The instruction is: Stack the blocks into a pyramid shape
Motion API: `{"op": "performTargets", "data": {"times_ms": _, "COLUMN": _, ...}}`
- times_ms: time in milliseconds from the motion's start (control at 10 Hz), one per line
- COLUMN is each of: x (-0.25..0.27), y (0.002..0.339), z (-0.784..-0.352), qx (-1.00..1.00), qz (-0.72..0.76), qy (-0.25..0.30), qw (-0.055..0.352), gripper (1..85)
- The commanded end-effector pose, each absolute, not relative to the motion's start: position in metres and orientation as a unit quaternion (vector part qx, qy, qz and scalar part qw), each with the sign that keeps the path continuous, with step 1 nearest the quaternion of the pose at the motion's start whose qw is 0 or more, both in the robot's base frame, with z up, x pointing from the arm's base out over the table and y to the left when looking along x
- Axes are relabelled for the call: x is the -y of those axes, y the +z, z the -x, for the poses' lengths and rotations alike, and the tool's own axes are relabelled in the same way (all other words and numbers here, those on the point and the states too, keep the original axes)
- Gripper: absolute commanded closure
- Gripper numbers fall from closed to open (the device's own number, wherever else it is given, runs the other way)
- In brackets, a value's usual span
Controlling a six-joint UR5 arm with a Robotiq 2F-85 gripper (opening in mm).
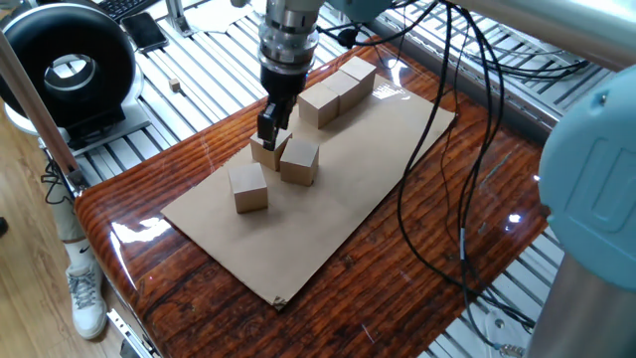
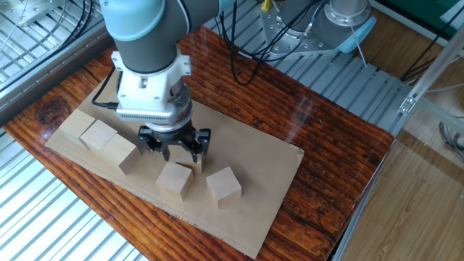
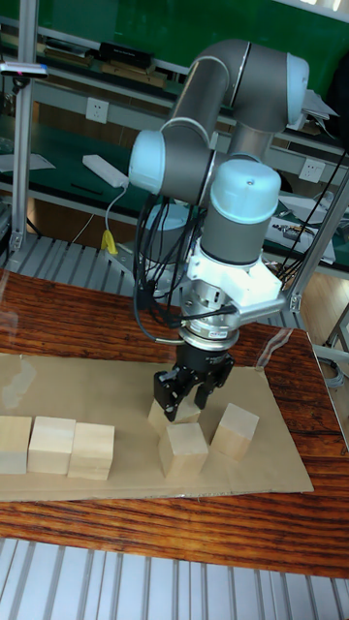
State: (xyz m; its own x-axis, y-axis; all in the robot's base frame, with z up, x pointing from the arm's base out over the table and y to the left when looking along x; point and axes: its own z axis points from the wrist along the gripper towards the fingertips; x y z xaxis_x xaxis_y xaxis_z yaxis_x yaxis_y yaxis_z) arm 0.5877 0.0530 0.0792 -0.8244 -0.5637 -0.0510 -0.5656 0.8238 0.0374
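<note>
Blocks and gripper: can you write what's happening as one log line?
gripper: open, above block | row of three blocks: flat on cardboard | pyramid: not started

Light-tan blocks [image 1: 299,162] on brown cardboard sheet [image 1: 348,189]; black gripper [image 3: 191,390].

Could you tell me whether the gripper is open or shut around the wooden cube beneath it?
Open: the gripper has its fingers spread above the light-tan wooden cube, not visibly clamped.

The gripper [image 2: 175,147] covers most of one block [image 2: 194,165], so the gap between its fingers and the wood is unclear. In the tall fixed view, the leftmost block [image 3: 10,444] is cut by the frame edge.
</note>
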Motion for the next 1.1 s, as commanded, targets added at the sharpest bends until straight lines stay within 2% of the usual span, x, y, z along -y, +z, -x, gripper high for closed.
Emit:
{"op": "performTargets", "data": {"times_ms": 0, "x": -0.050, "y": 0.077, "z": -0.578, "qx": -0.951, "qz": 0.305, "qy": 0.039, "qw": 0.011, "gripper": 26.0}}
{"op": "performTargets", "data": {"times_ms": 200, "x": -0.051, "y": 0.073, "z": -0.569, "qx": -0.952, "qz": 0.302, "qy": 0.055, "qw": 0.009, "gripper": 17.3}}
{"op": "performTargets", "data": {"times_ms": 400, "x": -0.049, "y": 0.069, "z": -0.561, "qx": -0.952, "qz": 0.301, "qy": 0.059, "qw": 0.004, "gripper": 12.7}}
{"op": "performTargets", "data": {"times_ms": 700, "x": -0.049, "y": 0.064, "z": -0.552, "qx": -0.951, "qz": 0.301, "qy": 0.069, "qw": -0.002, "gripper": 11.0}}
{"op": "performTargets", "data": {"times_ms": 1000, "x": -0.067, "y": 0.065, "z": -0.543, "qx": -0.957, "qz": 0.271, "qy": 0.104, "qw": -0.013, "gripper": 10.3}}
